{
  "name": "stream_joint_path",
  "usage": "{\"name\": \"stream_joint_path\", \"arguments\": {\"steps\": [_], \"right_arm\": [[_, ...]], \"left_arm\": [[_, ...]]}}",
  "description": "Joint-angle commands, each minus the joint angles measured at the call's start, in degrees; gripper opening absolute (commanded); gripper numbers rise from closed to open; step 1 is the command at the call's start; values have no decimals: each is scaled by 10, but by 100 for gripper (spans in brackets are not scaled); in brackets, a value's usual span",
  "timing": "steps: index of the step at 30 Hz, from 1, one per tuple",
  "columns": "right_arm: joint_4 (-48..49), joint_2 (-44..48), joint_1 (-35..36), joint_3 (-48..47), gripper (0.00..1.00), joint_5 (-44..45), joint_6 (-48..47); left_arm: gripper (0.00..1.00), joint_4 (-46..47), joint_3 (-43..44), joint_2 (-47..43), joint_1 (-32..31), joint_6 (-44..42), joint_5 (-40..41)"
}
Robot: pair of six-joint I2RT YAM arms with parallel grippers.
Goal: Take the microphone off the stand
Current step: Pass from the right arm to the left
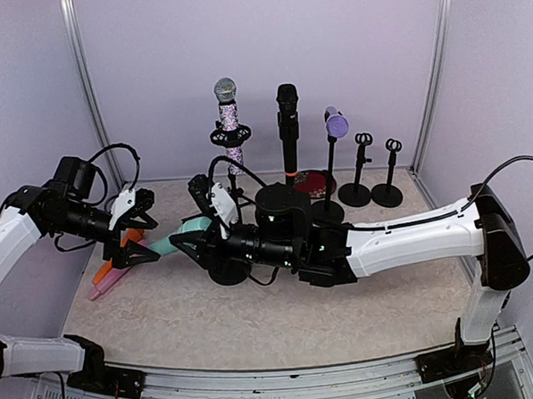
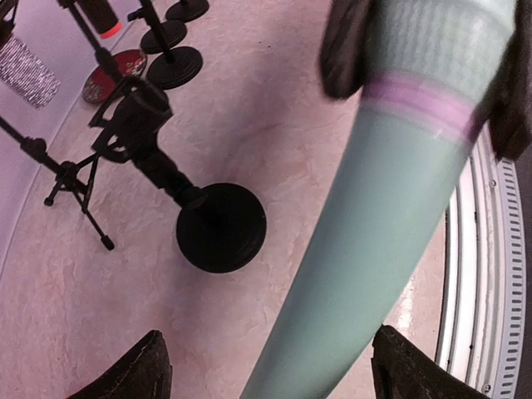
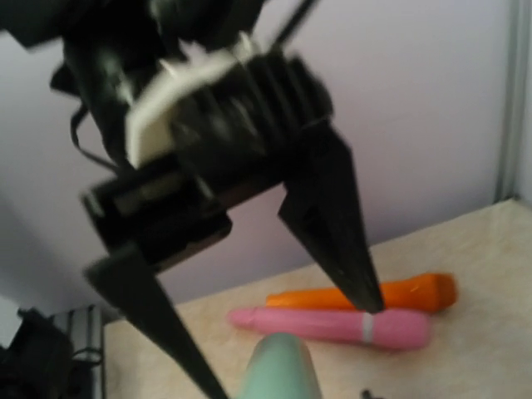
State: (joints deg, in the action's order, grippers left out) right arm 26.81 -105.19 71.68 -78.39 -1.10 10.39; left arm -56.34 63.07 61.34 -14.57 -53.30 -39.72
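A teal microphone [image 1: 172, 240] hangs tilted above the table, off the empty black stand [image 1: 227, 269]. My right gripper [image 1: 195, 226] is shut on its head end; in the left wrist view its dark pads [image 2: 345, 50] clamp the mesh just above the purple ring. The left gripper [image 1: 146, 229] is open around the teal handle [image 2: 391, 233], which lies against one finger with a gap on the other side. From the right wrist view, the handle's tip [image 3: 283, 374] points between the spread left fingers [image 3: 332, 224]. My right gripper's own fingers are not visible there.
A pink microphone [image 3: 332, 326] and an orange one [image 3: 399, 293] lie on the table at the left. At the back stand a glitter microphone [image 1: 229, 121] on a tripod, a black microphone [image 1: 288, 127], a purple-headed one [image 1: 336, 124] and two small empty stands [image 1: 363, 172].
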Motion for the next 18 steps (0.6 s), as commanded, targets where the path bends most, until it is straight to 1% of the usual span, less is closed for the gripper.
{"name": "stream_joint_path", "arguments": {"steps": [1, 5, 9, 11, 12, 13, 15, 16, 17, 18], "right_arm": [[21, -41, -9, -49, 0, -69, 35], [20, -76, -10, -90, 0, -96, 47], [34, -86, -11, -97, 0, -102, 55], [37, -87, -13, -96, 0, -103, 57], [37, -86, -15, -93, 2, -102, 58], [40, -85, -17, -88, 12, -98, 61], [49, -75, -21, -70, 39, -86, 65], [58, -67, -24, -56, 50, -77, 66], [68, -56, -27, -37, 60, -69, 67], [80, -42, -32, -19, 66, -62, 67]], "left_arm": [[76, -25, -1, -3, -31, -9, -13], [63, -7, -7, 1, -40, 13, -8], [54, -16, -10, 10, -41, 11, -8], [44, -19, -15, 12, -41, 7, -8], [37, -18, -18, 13, -41, 6, -5], [28, -16, -19, 14, -41, 6, 2], [10, -9, -27, 16, -40, 8, 22], [4, -2, -33, 16, -38, 10, 37], [3, 5, -42, 15, -34, 11, 51], [3, 16, -52, 14, -27, 11, 68]]}}
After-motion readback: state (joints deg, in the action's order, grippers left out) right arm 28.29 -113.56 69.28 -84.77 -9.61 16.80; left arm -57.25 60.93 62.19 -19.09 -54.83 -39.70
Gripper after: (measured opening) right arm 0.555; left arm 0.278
